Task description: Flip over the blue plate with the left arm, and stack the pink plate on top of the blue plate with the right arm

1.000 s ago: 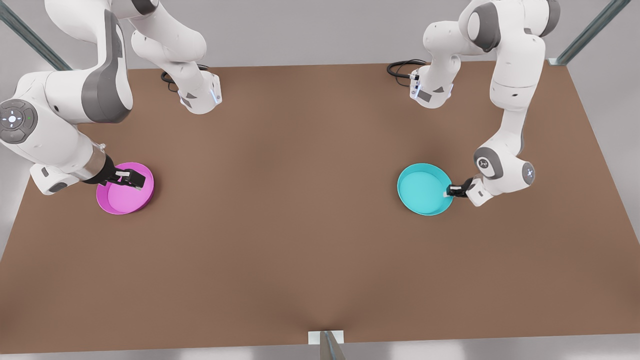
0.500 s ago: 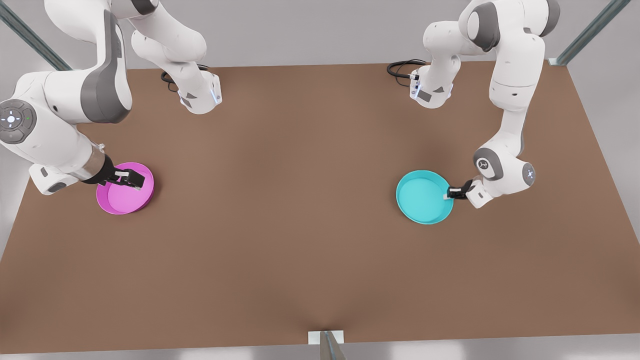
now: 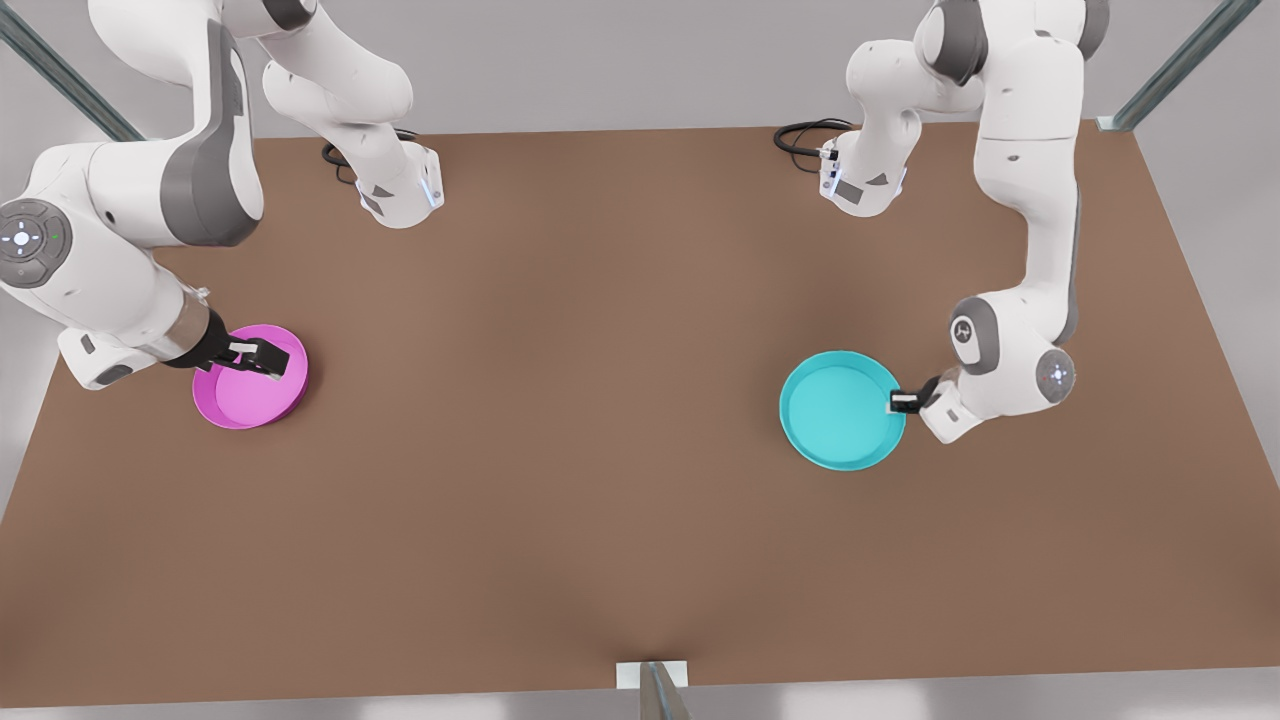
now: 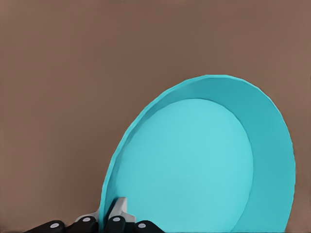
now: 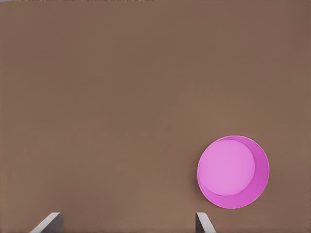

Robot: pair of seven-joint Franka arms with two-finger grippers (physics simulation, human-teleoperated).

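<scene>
Front view: blue plate has shifted nearer the camera since earlier, rim pinched by left end effector; flip beginning | Left wrist view: fingers clamp tilted blue plate | Right wrist view: right end effector spread, pink plate on surface, waiting.

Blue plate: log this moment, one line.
left gripper: clamps blue plate rim | flip: not done | right gripper: open, above pink plate | stack: pending

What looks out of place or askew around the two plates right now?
Nothing stands out. The blue plate, at the front view's right, is open side up with its rim pinched by the left gripper. The pink plate lies flat, open side up, with the open right gripper over it.
</scene>
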